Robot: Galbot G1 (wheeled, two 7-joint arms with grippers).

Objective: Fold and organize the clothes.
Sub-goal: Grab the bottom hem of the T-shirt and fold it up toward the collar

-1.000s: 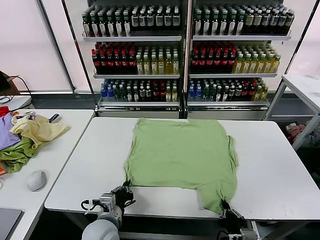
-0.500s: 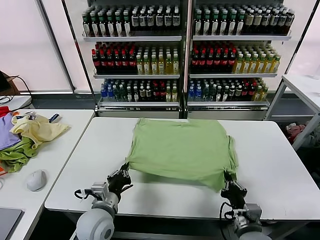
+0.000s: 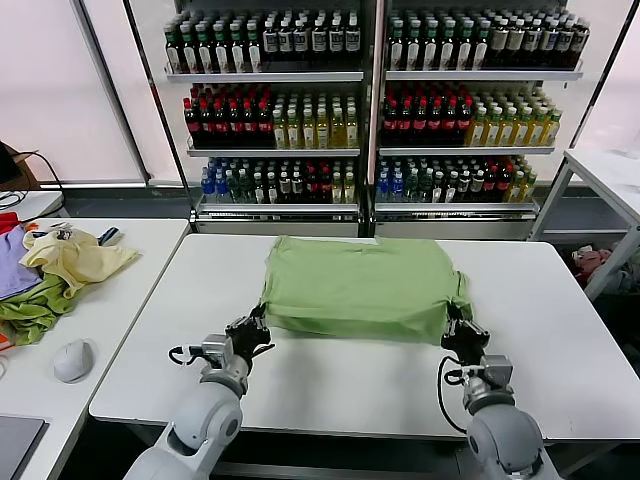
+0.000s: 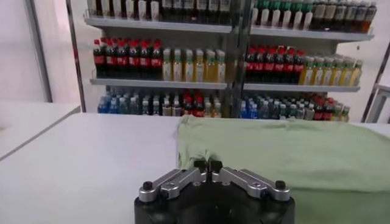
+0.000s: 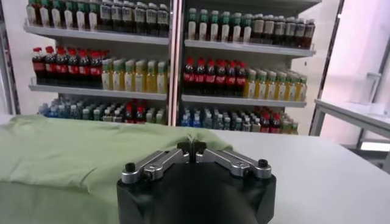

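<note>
White table (image 3: 560,340) under me, light green polo shirt (image 3: 360,285) folded over on its far half. My left gripper (image 3: 257,330) pinches the near-left hem; my right gripper (image 3: 455,327) pinches the near-right corner, fingers clamped tight.

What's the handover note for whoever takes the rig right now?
Left pincer: shut on the polo shirt at its near left corner.
Right pincer: shut on the near right corner.
Shirt lies mid-table, near side raised and carried toward the far side, so the first lengthwise fold is partly made.
Left to do: lay the near side down, release, finish folding, tidy.
Heap of other garments sits on the side table by a mouse, untouched.
</note>
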